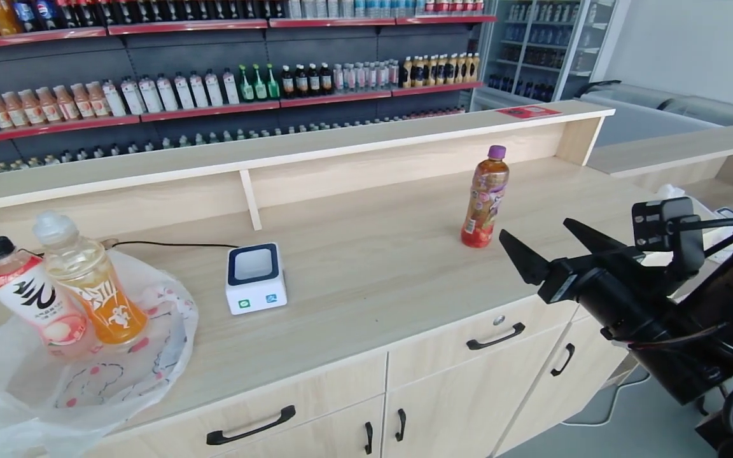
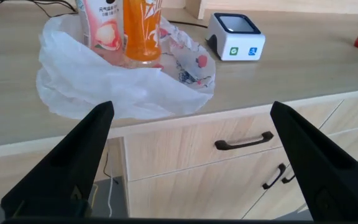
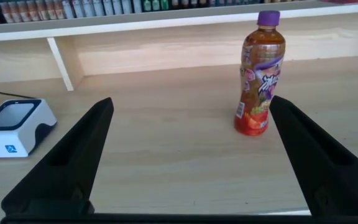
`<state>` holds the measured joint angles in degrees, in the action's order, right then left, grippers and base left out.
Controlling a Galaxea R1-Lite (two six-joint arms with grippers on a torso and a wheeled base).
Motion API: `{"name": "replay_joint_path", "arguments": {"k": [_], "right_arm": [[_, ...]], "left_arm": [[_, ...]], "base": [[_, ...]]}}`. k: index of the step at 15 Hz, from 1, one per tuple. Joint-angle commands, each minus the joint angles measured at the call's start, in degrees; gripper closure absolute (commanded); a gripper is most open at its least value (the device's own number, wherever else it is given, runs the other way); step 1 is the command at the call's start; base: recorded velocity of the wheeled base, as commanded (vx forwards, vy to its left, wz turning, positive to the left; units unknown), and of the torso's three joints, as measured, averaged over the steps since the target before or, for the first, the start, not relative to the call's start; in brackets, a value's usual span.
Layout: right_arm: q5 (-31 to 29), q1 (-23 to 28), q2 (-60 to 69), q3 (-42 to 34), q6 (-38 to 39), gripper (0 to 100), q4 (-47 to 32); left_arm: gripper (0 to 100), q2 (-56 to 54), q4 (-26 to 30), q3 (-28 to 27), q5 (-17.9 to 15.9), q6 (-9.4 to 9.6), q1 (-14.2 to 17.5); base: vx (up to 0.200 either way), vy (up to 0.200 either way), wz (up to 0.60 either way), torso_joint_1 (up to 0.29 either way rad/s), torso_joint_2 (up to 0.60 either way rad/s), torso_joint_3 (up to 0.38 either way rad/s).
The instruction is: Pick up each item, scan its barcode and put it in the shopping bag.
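Head view high above counter; wrist views low, scanner common.

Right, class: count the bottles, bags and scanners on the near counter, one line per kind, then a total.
Bag: 1
Bottles: 3 (pink bottle, orange bottle, purple-cap bottle)
Scanner: 1
Total: 5
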<state>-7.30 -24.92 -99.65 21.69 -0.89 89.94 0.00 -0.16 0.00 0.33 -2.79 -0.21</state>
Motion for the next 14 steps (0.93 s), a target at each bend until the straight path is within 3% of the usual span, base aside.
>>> {"name": "replay_joint_path", "arguments": {"k": [1,7,14], "right_arm": [[0.0,-0.1,-0.7,0.0,0.0,0,0.1],[0.0,-0.1,-1.7,0.1,-0.1,0,0.1],[0.0,-0.2,-2.6,0.4,-0.1,0,0.1]], "left_arm": [[0,0.1,0.0,0.0,0.0,-0.02,0.0],[0,0.1,0.0,0.0,0.0,-0.02,0.0],[0,0.1,0.0,0.0,0.0,-0.02,0.0]], "base": [[0.000,-0.200,0.60,-0.002,0.00,0.002],[0.000,-0.200,0.60,0.004,0.00,0.001],[0.000,-0.200,0.00,0.001,0.00,0.001]]}}
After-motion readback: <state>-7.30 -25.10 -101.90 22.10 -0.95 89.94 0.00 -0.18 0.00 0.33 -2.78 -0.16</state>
